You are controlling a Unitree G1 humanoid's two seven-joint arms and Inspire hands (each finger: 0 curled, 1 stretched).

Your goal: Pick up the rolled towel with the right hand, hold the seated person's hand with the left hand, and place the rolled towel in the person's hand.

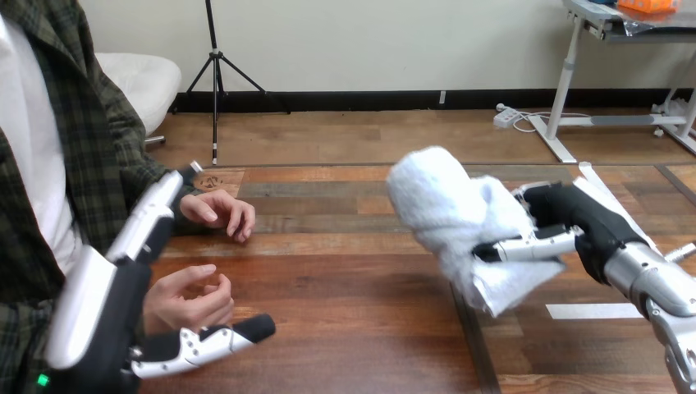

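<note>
Clutching rolled towel [447, 217], right hand [574, 220] above table [353, 287]; left hand [103, 304] uncurled, beside person's near hand [185, 300].

1 camera sits on the robot's head and looks forward and down across the wooden table [353, 328], toward its far edge. It stands close to the work: the left hand [107, 320] looms large at the table's near left corner, the right hand [574, 217] with the rolled towel [443, 205] shows toward the right edge, and the person's 2 hands [217, 212] lie near the left edge.
</note>
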